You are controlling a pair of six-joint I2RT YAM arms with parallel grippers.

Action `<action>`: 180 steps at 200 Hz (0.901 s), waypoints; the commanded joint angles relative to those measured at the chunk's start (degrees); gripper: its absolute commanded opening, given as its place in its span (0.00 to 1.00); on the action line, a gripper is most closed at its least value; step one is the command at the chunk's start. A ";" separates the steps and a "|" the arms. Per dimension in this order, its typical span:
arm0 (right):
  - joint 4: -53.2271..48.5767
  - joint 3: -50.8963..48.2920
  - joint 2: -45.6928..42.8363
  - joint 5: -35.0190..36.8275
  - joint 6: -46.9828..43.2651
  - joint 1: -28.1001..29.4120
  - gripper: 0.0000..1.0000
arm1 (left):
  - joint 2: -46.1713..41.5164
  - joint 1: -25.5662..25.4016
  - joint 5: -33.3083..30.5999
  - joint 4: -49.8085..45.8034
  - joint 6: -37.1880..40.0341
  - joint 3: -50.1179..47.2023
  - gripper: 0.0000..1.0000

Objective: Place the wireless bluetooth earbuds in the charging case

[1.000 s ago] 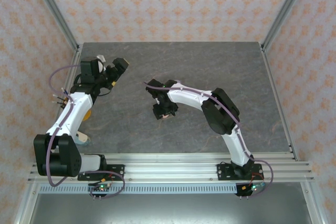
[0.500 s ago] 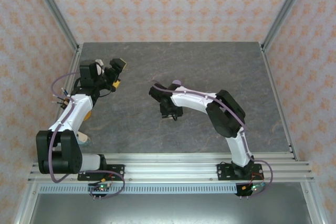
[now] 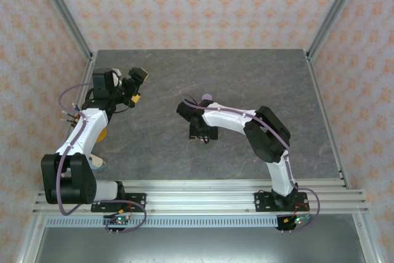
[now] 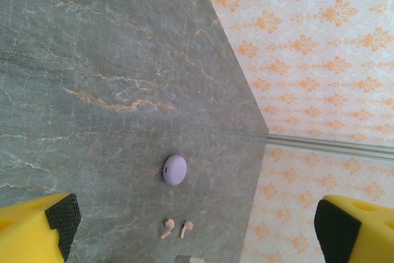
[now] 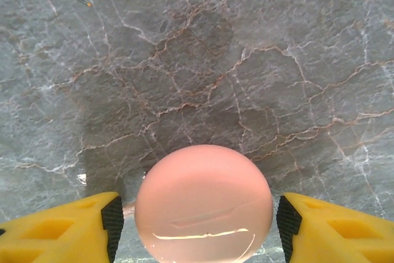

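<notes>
Straddling pink case [image 5: 203,183], right gripper [image 5: 198,220] spread wide, not touching

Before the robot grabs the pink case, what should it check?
1. Pink case sits inside the right gripper: ok.
2. Right gripper open: ok.
3. Pink case lid open for earbuds: not ok, it looks shut.
4. Pink earbuds lie free on the table: ok.
5. Left gripper open, holding nothing: ok.
</notes>
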 commanded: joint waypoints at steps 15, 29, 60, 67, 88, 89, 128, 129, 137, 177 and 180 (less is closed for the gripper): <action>-2.54 2.34 0.87 2.63 -6.27 -0.71 0.68 | 1.45 0.26 2.27 -4.24 3.44 2.34 1.00; -2.75 2.44 1.05 2.39 -6.97 -1.28 0.68 | 1.45 0.10 2.30 -4.95 4.51 2.73 1.00; -1.94 2.30 1.30 0.97 -6.74 -2.19 0.67 | 0.36 -0.86 1.11 -5.15 6.63 2.49 1.00; -1.68 2.21 1.41 0.65 -6.63 -2.28 0.67 | 0.15 -1.08 0.67 -5.59 7.22 2.63 1.00; -1.26 2.20 1.96 0.01 -6.42 -2.37 0.66 | 0.48 -1.84 -0.05 -6.73 8.35 3.18 1.00; -1.26 2.20 1.97 -0.05 -6.43 -2.42 0.66 | 0.48 -1.85 -0.06 -6.75 8.36 3.17 1.00; -1.14 1.83 1.75 -2.08 -5.38 -2.44 0.64 | 1.46 -2.42 -0.72 -6.86 8.54 3.56 1.00; -1.11 1.75 1.69 -2.06 -5.34 -2.46 0.64 | 1.50 -2.45 -0.75 -6.86 8.54 3.54 1.00; -1.36 1.68 1.60 -2.46 -4.60 -2.42 0.64 | 1.60 -2.63 -1.07 -6.77 8.54 3.54 1.00; -2.62 1.29 1.46 -2.60 -0.37 -1.96 0.62 | 2.48 -3.43 -1.74 -6.25 8.28 3.60 1.00; -2.70 1.30 1.57 -2.46 -0.14 -1.96 0.62 | 2.57 -3.44 -1.74 -6.20 8.28 3.60 1.00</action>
